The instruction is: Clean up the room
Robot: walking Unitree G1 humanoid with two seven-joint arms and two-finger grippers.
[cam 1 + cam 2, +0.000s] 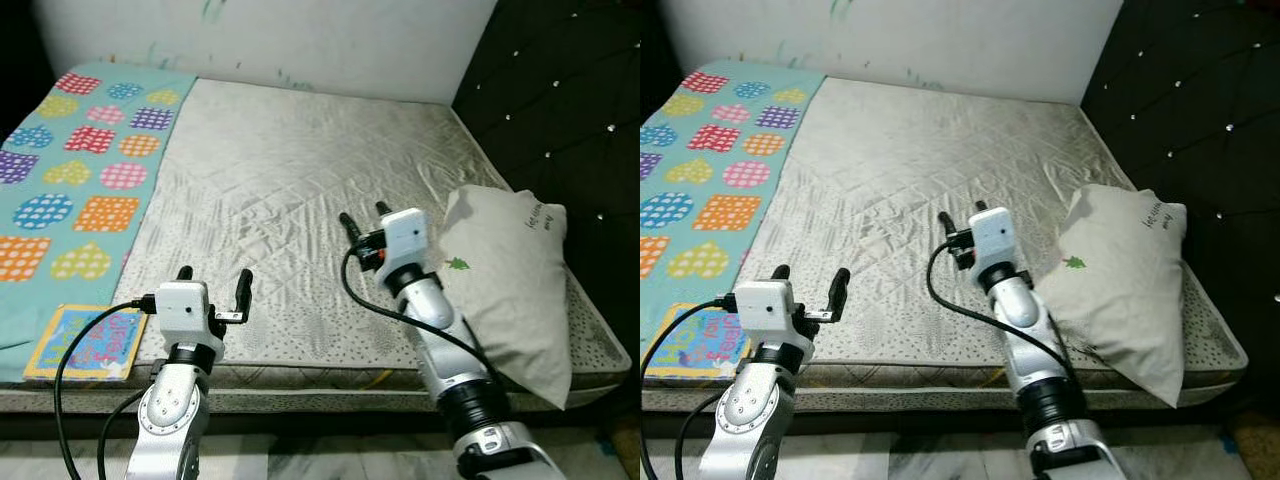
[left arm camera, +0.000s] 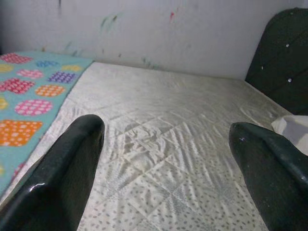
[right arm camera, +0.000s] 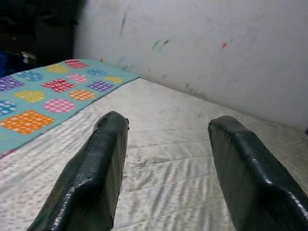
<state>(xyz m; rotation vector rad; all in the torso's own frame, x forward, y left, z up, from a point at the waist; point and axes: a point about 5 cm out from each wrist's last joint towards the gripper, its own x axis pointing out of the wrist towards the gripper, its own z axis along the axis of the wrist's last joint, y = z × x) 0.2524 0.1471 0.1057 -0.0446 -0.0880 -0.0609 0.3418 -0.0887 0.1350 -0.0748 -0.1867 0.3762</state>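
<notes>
Bed with a pillow, a blanket and a book.
A grey-white pillow (image 1: pixel 515 280) with a small green print lies tilted at the mattress's (image 1: pixel 300 200) right edge; a teal patterned blanket (image 1: pixel 80 190) covers the left side, a colourful book (image 1: pixel 88 342) flat at its near corner.

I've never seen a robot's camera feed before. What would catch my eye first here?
Probably the turquoise blanket with bright patterned hearts and squares, spread along the left side of the pale quilted mattress. Next, the two silver arms reaching over the near edge: the left gripper and right gripper, both with black fingers spread and holding nothing. A grey pillow lies at the right by the dark tufted headboard, and a colourful book sits at the near left corner.
</notes>
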